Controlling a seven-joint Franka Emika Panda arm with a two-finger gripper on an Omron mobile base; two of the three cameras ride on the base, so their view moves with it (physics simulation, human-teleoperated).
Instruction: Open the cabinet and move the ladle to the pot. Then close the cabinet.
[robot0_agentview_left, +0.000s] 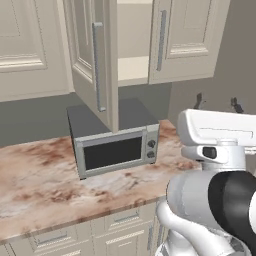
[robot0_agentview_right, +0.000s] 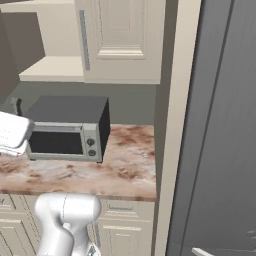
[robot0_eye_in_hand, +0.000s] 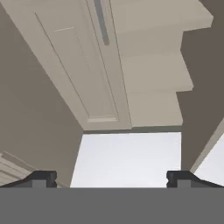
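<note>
Cream cabinet stood with one door swung open; I could not spot the ladle on its shelves. The gripper hung wide and empty below, so finding and reaching the ladle likely came next.

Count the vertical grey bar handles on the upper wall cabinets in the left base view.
2. One handle is on the open cabinet door swung out above the microwave; the other handle is on the closed door to its right. More may lie beyond the frame.
</note>
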